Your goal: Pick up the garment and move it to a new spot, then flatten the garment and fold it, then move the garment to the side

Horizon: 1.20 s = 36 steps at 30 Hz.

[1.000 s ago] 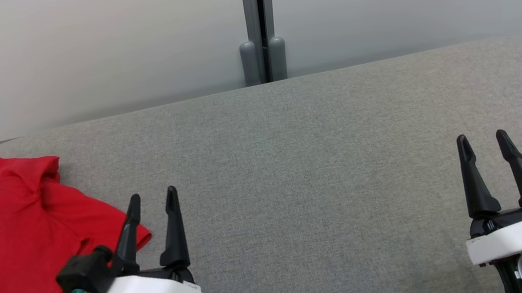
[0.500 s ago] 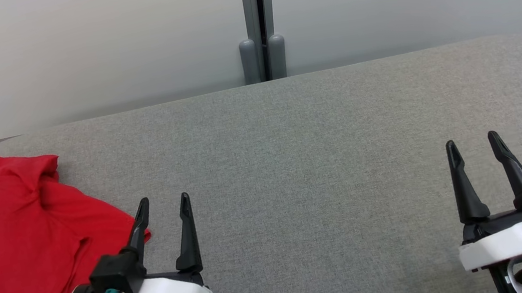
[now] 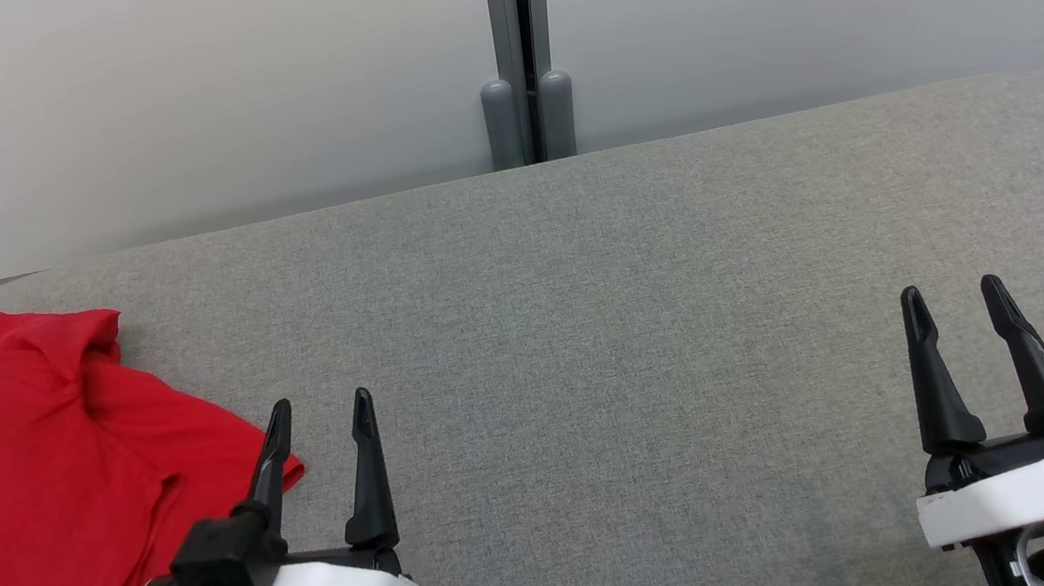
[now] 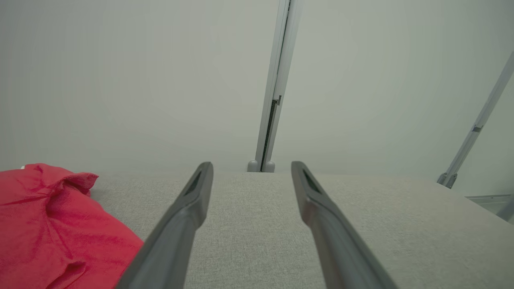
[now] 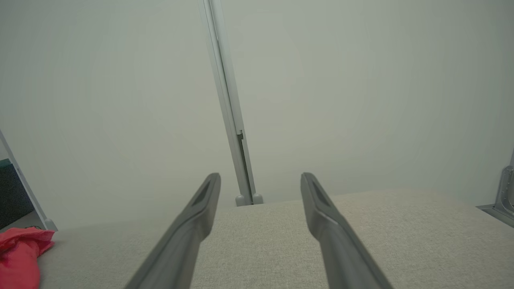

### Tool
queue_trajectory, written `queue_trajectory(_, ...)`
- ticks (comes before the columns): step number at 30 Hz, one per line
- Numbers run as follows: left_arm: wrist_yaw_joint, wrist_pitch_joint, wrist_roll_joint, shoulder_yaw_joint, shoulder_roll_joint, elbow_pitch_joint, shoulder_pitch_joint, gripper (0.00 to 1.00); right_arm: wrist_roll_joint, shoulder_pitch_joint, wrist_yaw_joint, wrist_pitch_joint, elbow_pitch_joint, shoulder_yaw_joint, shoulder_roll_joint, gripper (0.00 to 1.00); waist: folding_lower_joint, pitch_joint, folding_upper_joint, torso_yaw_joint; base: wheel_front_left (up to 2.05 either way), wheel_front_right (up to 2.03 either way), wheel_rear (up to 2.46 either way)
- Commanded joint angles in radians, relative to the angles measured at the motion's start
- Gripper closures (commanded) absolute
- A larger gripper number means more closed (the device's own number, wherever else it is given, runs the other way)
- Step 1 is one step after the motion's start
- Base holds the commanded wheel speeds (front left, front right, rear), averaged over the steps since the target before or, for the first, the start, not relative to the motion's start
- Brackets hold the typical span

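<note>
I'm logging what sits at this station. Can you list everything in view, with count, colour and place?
Cloth garment with white trim: one, red, lying rumpled at the left end of the surface, by the left gripper.
Fabric-covered surface: one, grey, across the foreground.
Wall panels: two, pale, behind the surface.
Metal post with two rounded caps at its foot: one, grey, between the panels.
Slanted metal strut: one, grey, far right in the left wrist view.
Left gripper: one, dark fingers, open and empty, lower left.
Right gripper: one, dark fingers, open and empty, lower right.
</note>
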Motion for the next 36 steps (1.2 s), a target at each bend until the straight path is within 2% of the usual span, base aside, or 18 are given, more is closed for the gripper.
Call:
queue_trajectory(1, -0.006, -0.008, 0.004, 0.008, 0.003, 0.0, 0.004, 0.0, 0.0, 0.001, 0.003, -0.011, 0.002, -0.001, -0.003, 0.0, 0.0, 0.0, 0.0, 0.0, 0.0, 0.0, 0.0)
queue_trajectory(10, -0.022, -0.024, -0.042, 0.014, 0.001, 0.039, 0.009, 0.0, 0.059, -0.008, 0.003, -0.026, 0.055, 0.0, 0.005, 0.0, 0.0, 0.002, 0.0, 0.001, 0.0, 0.0, 0.0)
queue_trajectory(22, -0.003, -0.047, 0.021, -0.017, 0.002, 0.052, -0.01, 0.0, -0.013, -0.017, 0.003, -0.049, 0.067, 0.007, 0.007, 0.0, 0.0, 0.012, 0.0, 0.005, 0.0, 0.0, 0.0)
queue_trajectory(31, 0.003, -0.048, 0.043, -0.022, 0.001, 0.044, -0.005, 0.0, -0.009, 0.002, 0.003, -0.051, 0.07, 0.024, 0.007, 0.0, 0.0, -0.001, 0.0, 0.091, 0.0, 0.0, 0.0)
queue_trajectory(36, 0.002, -0.048, 0.054, -0.009, 0.002, 0.043, 0.003, 0.0, -0.002, 0.014, 0.003, -0.051, 0.075, 0.054, 0.008, 0.0, 0.0, -0.012, 0.0, 0.181, 0.0, 0.0, 0.0)
